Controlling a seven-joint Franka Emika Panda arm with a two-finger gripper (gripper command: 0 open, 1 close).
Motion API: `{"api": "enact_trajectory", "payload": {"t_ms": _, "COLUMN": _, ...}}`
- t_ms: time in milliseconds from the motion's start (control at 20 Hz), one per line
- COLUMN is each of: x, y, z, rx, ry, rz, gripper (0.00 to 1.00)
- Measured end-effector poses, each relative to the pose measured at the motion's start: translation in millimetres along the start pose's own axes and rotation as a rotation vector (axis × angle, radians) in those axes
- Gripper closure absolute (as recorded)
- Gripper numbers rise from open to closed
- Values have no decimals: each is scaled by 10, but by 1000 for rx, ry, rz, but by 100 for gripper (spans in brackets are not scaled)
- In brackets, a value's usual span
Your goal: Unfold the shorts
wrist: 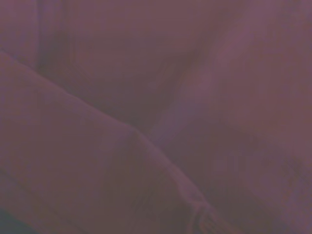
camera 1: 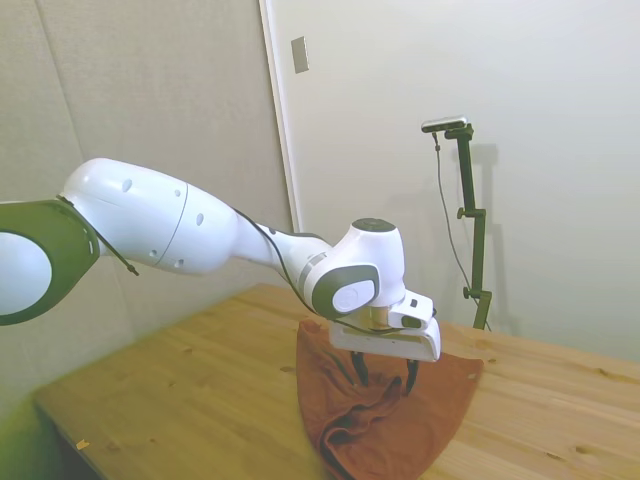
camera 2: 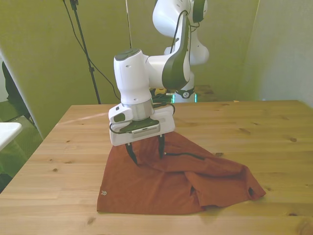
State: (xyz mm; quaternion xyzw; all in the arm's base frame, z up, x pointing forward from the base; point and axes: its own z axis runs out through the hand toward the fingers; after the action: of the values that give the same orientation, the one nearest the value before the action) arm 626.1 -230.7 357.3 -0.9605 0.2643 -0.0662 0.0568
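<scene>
Pincer (camera 1: pixel 385 379) spread, tips down on the rust-orange shorts (camera 1: pixel 390 425) near the wooden surface (camera 1: pixel 200 400) edge in the side view, front view, pincer (camera 2: pixel 145 151) fingers apart, tips touching the rumpled shorts (camera 2: pixel 171 183) lying on the surface (camera 2: pixel 254 127), wrist view, blurred fabric folds of the shorts (wrist: pixel 156 117) fill everything

The setting is a robotics laboratory. A white robot arm (camera 2: pixel 171 54) is mounted behind a bare wooden table (camera 2: pixel 244 127). Plain padded wall panels (camera 1: pixel 150 90) enclose the workspace, and loose cables (camera 2: pixel 85 49) hang beside the table.
</scene>
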Motion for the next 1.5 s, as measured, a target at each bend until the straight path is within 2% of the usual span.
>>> {"api": "enact_trajectory", "payload": {"t_ms": 500, "x": 79, "y": 88, "z": 25, "rx": 20, "ry": -25, "rz": -1, "gripper": 100}}
{"api": "enact_trajectory", "payload": {"t_ms": 1000, "x": 108, "y": 43, "z": -129, "rx": 33, "ry": -18, "rz": -29, "gripper": 100}}
{"api": "enact_trajectory", "payload": {"t_ms": 1250, "x": -138, "y": -247, "z": -417, "rx": 65, "ry": -3, "rz": -97, "gripper": 100}}
{"api": "enact_trajectory", "payload": {"t_ms": 1500, "x": -822, "y": -738, "z": -736, "rx": 83, "ry": 27, "rz": -202, "gripper": 100}}
